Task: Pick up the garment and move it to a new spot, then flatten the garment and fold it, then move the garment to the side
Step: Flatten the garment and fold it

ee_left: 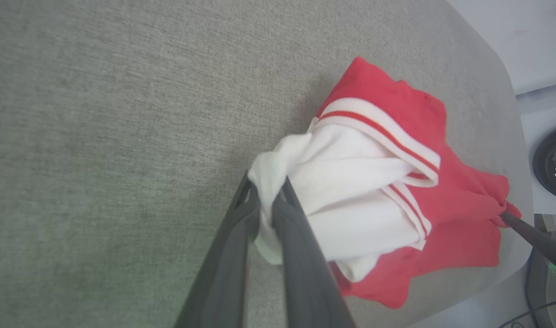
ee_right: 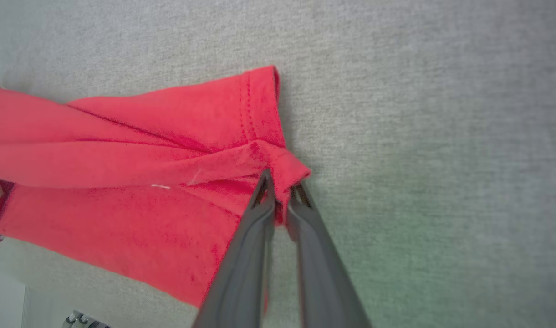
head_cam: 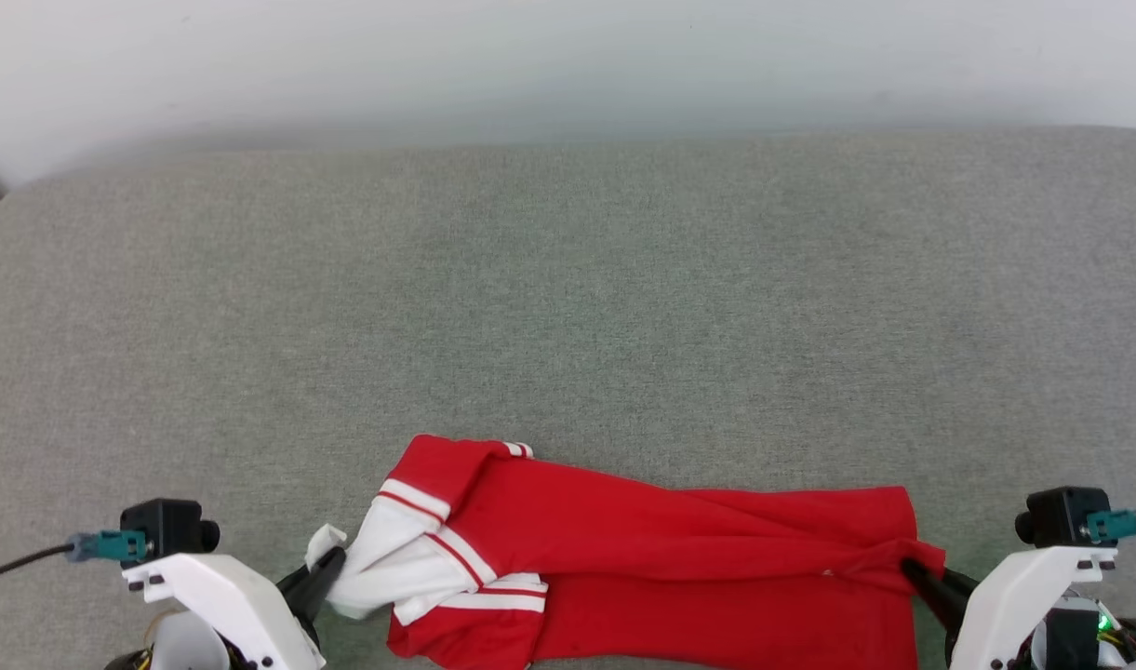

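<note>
On the grey surface (head_cam: pixel 568 307), jaws tight on the garment (head_cam: pixel 679 549): left gripper (ee_left: pixel 266 184) at white sleeve (ee_left: pixel 350 182), right gripper (ee_right: pixel 282 182) at red hem (ee_right: pixel 259 105).

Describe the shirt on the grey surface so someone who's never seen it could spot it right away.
Look at the grey fabric surface; along its near edge lies a rumpled shirt, pinched at its ends by the left hand and right hand. It is bright red with a white, red-striped sleeve, unlike the plain grey around it.

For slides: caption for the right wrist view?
Right hand pinches the bunched hem of the red garment on the grey fabric surface.
</note>
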Controlling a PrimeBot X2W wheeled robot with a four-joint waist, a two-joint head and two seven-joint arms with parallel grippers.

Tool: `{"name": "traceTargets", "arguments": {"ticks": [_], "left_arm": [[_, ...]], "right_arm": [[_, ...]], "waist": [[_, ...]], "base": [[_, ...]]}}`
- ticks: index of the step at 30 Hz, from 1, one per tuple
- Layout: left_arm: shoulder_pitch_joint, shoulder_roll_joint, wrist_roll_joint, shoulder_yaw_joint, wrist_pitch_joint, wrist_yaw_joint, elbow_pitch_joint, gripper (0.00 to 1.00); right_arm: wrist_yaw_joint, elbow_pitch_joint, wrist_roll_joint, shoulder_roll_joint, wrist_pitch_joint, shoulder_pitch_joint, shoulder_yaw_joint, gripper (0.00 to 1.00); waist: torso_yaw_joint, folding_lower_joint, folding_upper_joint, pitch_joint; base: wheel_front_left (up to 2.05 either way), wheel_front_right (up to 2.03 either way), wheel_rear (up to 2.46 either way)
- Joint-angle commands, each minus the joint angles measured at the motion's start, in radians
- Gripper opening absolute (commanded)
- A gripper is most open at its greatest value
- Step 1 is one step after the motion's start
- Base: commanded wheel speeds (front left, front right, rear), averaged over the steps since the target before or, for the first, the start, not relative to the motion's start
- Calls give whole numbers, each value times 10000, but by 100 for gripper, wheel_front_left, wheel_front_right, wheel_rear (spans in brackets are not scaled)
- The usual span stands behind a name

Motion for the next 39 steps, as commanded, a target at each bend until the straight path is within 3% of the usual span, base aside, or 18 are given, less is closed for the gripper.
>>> {"name": "traceTargets", "arguments": {"ticks": [1,5,12,20,29,39], "left_arm": [[148,-30,56,-13,-157,-53,108,100],[140,-101,636,38,-892,143,240,100],[-122,-155,2124,-72,-2465,560,-216,100],[-441,-480,3889,-316,-4691,986,-685,100],[-390,-726,5333,-853,-6251,1125,-627,100],[-662,-1006,5928,-1261,-6484,1140,-518,100]], "right_arm": [[-15,79,-13,6,-184,144,33,100],[-13,9,87,-26,-433,551,172,100],[-12,-1466,-131,-316,-596,1008,-319,100],[-12,-2642,-296,-467,687,858,-1499,100],[-12,-2324,-318,-185,3280,1000,-1669,100],[-12,-864,-69,506,3684,381,-1398,100]], "waist": [[-40,1,0,-87],[-63,1,0,-270],[-251,1,0,-644],[-253,1,0,-1050],[387,1,0,-1230],[1159,1,0,-725]], "base": [[0,0,0],[0,0,0],[0,0,0],[0,0,0],[0,0,0],[0,0,0]]}}
